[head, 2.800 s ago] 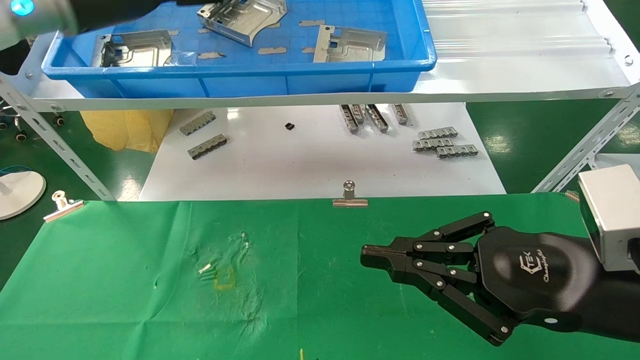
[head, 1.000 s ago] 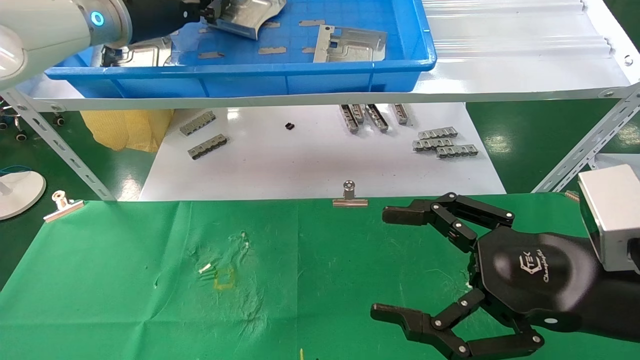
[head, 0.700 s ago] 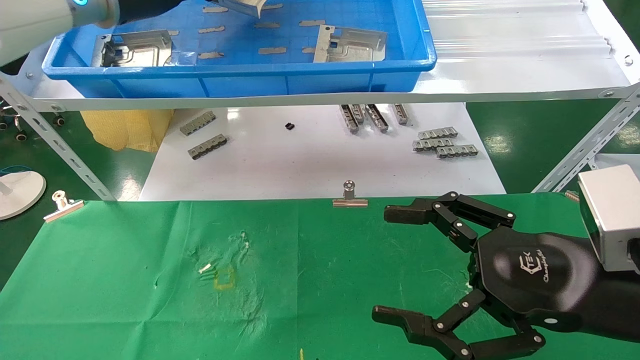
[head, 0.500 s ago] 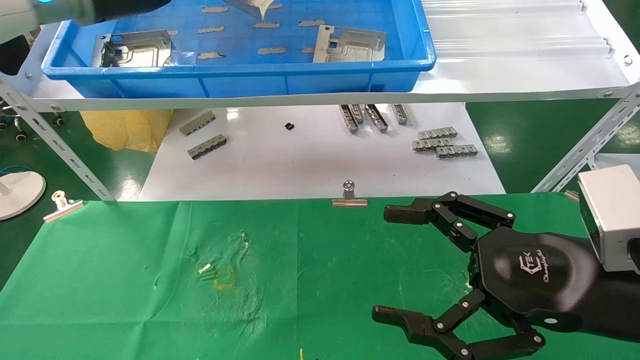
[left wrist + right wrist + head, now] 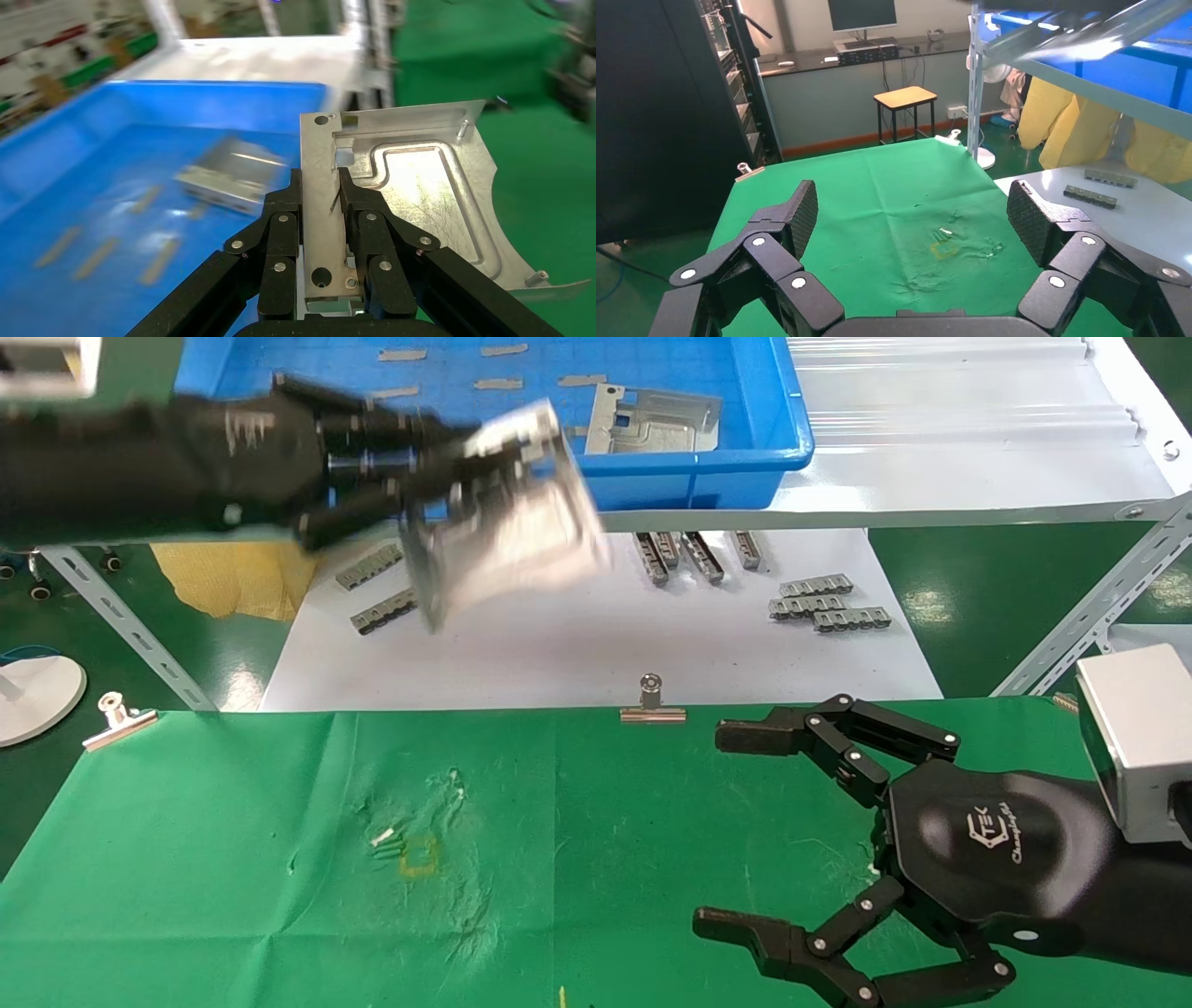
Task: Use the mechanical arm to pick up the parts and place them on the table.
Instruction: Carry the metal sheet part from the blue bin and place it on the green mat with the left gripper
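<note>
My left gripper (image 5: 447, 467) is shut on a silvery stamped part (image 5: 507, 519), held in the air in front of the blue tray (image 5: 708, 477), above the white tabletop. In the left wrist view the fingers (image 5: 281, 232) clamp the part's flat edge (image 5: 320, 210). Another part (image 5: 652, 421) lies in the tray. My right gripper (image 5: 726, 831) is open and empty, high over the green cloth table (image 5: 233, 859) at the right. The yellow square mark (image 5: 417, 854) shows mid-left, also in the right wrist view (image 5: 944, 250).
Small grey notched bars (image 5: 824, 603) lie on the white tabletop (image 5: 559, 645) beyond the cloth. Silver binder clips (image 5: 652, 705) (image 5: 116, 719) hold the cloth's far edge. A slotted shelf leg (image 5: 121, 617) slants at the left, another (image 5: 1090, 617) at the right.
My left gripper has lifted the part out of the blue tray and carried it toward me and down, over the tray's front wall. The right gripper opened earlier and has since stayed still.
</note>
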You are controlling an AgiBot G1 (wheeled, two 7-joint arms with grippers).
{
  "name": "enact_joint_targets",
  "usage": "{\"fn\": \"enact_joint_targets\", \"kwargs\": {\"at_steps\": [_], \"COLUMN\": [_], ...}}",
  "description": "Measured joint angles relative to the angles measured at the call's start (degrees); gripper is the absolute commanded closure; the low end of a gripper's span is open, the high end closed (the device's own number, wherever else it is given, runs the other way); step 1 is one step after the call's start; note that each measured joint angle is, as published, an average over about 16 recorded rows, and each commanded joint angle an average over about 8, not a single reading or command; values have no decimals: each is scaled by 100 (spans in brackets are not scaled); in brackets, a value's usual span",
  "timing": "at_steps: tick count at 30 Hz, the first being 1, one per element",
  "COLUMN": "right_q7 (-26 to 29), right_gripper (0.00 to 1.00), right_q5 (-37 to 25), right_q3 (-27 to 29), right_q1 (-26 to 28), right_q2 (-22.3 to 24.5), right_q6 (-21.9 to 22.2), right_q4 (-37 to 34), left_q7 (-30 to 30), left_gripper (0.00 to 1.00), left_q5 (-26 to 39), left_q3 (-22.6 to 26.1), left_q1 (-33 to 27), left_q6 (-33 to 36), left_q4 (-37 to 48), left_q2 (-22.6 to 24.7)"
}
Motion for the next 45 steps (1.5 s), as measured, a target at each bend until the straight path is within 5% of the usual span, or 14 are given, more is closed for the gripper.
{"fn": "enact_joint_targets", "kwargs": {"at_steps": [10,19,20,28,45], "right_q7": [0,0,0,0,0], "right_gripper": [0,0,0,0,0], "right_q5": [0,0,0,0,0], "right_q3": [0,0,0,0,-1], "right_q1": [0,0,0,0,0], "right_q2": [0,0,0,0,0], "right_q6": [0,0,0,0,1], "right_q4": [0,0,0,0,0], "left_q7": [881,1712,1786,2266,2390], "left_gripper": [100,100,96,0,0], "left_q5": [189,706,750,968,580], "left_q3": [796,1337,1365,1498,1266], "left_q1": [761,1041,1050,1095,1084], "left_q6": [150,-184,-224,-486,59], "left_q4": [-758,-245,-153,446,1062], "left_q2": [-411,-216,-181,52,51]}}
